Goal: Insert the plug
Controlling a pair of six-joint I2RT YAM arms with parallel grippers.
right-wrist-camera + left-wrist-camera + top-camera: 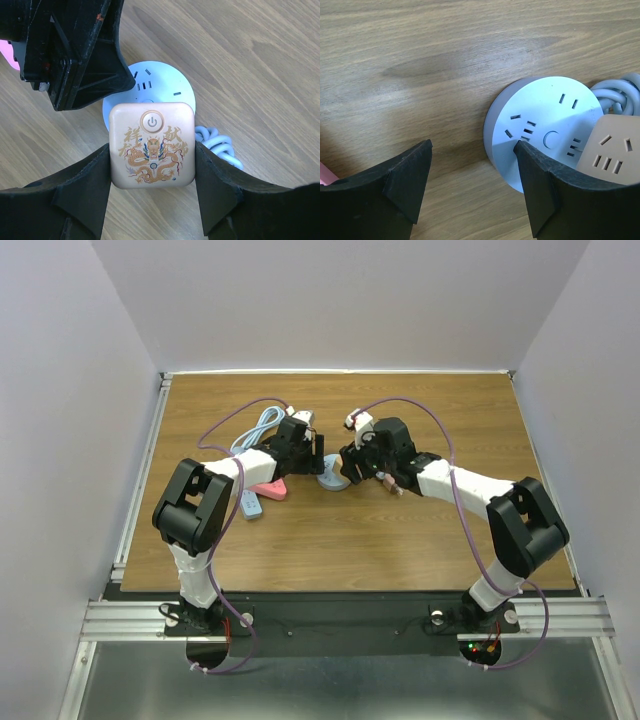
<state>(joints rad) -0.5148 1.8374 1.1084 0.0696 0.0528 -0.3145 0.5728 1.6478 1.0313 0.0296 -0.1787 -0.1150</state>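
The right fingers (85, 190) clamp the flat sides of the beige dragon-printed plug adapter (152, 145), which is over the round light-blue socket hub (165, 82); whether it is seated I cannot tell. The left fingers (405, 175) stand wide, one at the hub's left rim on the table (420, 60). The adapter looks light, rigid and smooth, so a side grip suits it, but the hub may slide.
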